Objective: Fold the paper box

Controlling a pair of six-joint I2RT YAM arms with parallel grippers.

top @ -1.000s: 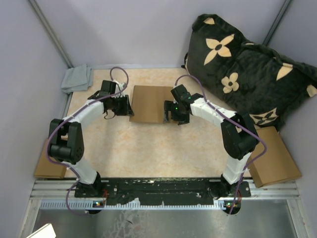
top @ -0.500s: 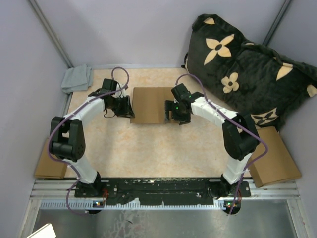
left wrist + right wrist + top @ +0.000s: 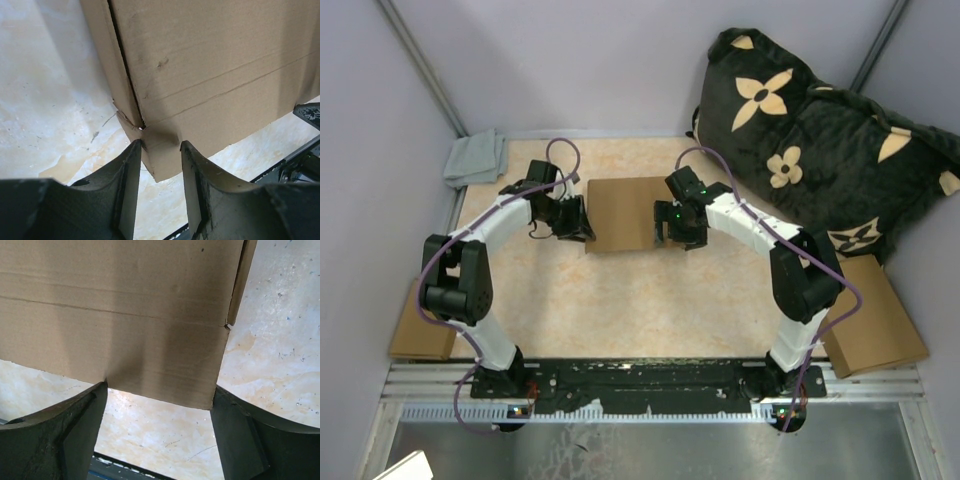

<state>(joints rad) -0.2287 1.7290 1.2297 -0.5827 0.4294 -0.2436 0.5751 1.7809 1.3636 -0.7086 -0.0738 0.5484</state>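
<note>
Lying at the far middle of the marbled beige table as a shallow rectangular paper box, lid lowered but front flap untucked, in plain matte brown cardboard. Showing two parallel creases across the top panel and a dark slit along each side flap. Standing flanked at either end by the left gripper and the right gripper. Keeping the left's black, ridged fingers narrowly apart around the box's near left corner, crumpled and dog-eared there; not telling whether pinching or merely bracketing it. Spreading the right's smooth dark fingers wide to either side of the near right corner, clasping nothing. Leaning in the far right corner as a black plush pillow with beige flowers.
</note>
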